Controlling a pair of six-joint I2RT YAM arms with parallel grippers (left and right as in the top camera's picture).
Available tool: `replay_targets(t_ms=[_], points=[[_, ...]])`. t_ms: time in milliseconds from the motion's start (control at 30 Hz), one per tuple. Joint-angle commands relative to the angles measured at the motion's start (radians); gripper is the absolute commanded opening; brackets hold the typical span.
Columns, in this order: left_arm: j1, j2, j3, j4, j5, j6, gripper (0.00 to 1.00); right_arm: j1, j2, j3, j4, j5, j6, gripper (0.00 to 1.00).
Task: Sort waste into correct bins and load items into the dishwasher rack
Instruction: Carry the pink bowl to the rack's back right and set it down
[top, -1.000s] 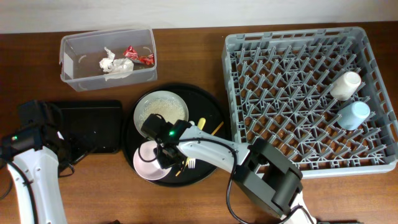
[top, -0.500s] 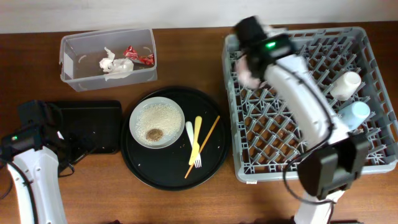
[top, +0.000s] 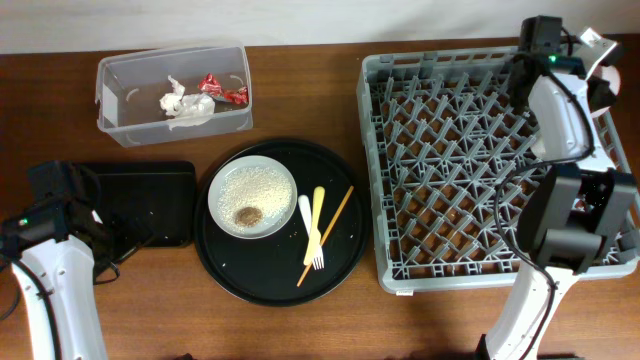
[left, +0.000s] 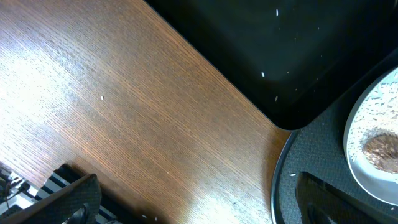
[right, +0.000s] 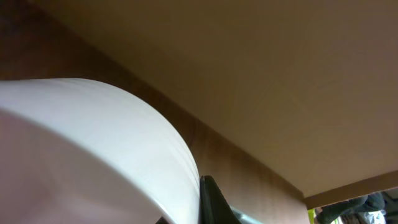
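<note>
- The right gripper (top: 603, 82) hangs above the far-right corner of the grey rack (top: 450, 200).
- Its fingers are closed on a pink bowl (right: 93, 137). In the right wrist view the bowl's pale rim fills the lower left, tight against one dark fingertip (right: 209, 200).
- The left gripper (left: 205, 208) hovers over bare wood near the left edge of the desk. Its fingers are spread wide and hold nothing.
- Just ahead of it lies the near corner of the flat black tray (top: 140, 200), beside the rim of the round black tray (top: 250, 272).
- On the round tray, mid-desk, sits a white plate (top: 215, 190) with rice grains (top: 258, 183) and a brown lump (top: 247, 215).
- Right of the plate lie a spoon (top: 305, 208), a white fork (top: 319, 225) and an orange chopstick (top: 332, 222), close together.
- At the far-left corner stands a clear tub (top: 130, 125), holding a crumpled napkin (top: 182, 105) and red wrappers (top: 222, 90).
</note>
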Motion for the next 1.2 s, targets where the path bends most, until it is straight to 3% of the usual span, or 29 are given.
replay_targets(t_ms=[0, 400, 433, 500, 533, 733, 800, 900, 1033, 1167], points=[[0.005, 0.0, -0.003, 0.0, 0.008, -0.013, 0.99, 0.026, 0.026, 0.007, 0.004, -0.014, 0.002, 0.04], [0.005, 0.0, -0.003, 0.001, 0.008, -0.014, 0.99, 0.091, 0.027, -0.1, 0.048, -0.054, -0.004, 0.06], [0.005, 0.0, -0.003, 0.001, 0.008, -0.014, 0.99, 0.109, 0.027, -0.1, 0.045, -0.055, -0.014, 0.11], [0.005, 0.0, -0.003, 0.002, 0.008, -0.014, 0.99, 0.15, 0.027, -0.1, 0.032, -0.055, -0.013, 0.38], [0.005, 0.0, -0.003, 0.002, 0.008, -0.014, 0.99, 0.176, 0.027, -0.1, 0.019, -0.055, -0.013, 0.45], [0.005, 0.0, -0.003, 0.004, 0.008, -0.014, 0.99, 0.209, 0.021, -0.1, -0.013, -0.056, -0.013, 0.49], [0.005, 0.0, -0.003, 0.007, 0.008, -0.014, 0.99, 0.193, -0.051, -0.099, -0.021, -0.179, -0.014, 0.5], [0.005, 0.0, -0.003, 0.017, 0.008, -0.014, 0.99, 0.127, -0.216, -0.093, -0.019, -0.574, -0.101, 0.54], [0.005, 0.0, -0.003, 0.019, 0.008, -0.014, 0.99, -0.17, -0.255, -0.052, 0.004, -1.161, -0.145, 0.55], [0.005, 0.0, -0.003, 0.019, 0.008, -0.014, 0.99, -0.297, -0.157, -0.053, 0.039, -1.185, -0.144, 0.54]])
